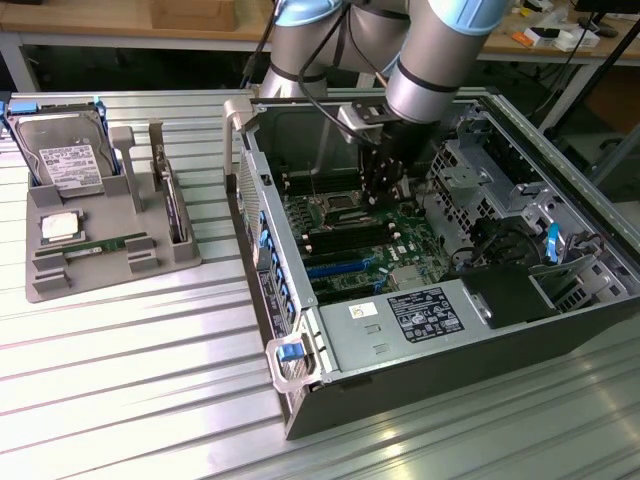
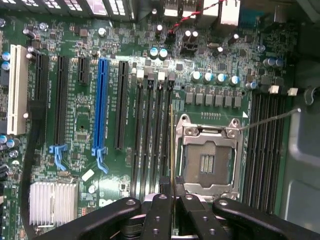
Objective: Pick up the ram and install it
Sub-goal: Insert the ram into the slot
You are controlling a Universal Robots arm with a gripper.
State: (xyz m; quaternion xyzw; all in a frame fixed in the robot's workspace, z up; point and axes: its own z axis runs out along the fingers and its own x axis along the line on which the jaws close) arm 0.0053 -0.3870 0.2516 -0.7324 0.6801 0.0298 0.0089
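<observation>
The hand [image 2: 172, 210] is clamped on the ram [image 2: 172, 150], held edge-on above the motherboard [image 2: 80, 130] inside the open computer case [image 1: 300, 390] on the bench [image 1: 120, 380]; the stick hangs over the dark memory slots [image 2: 150, 135] beside the processor socket [image 2: 207, 155]; doing this well means keeping it parallel to one slot, square and centred; any tilt risks jamming.

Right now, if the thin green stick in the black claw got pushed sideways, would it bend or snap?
The thin green circuit-board stick seems stiff: it stands straight, edge-on, from the black gripper shut on it. Being so thin, a sideways shove could probably crack it. It likely weighs little, since a pinch at one end holds it above the green motherboard.
</observation>
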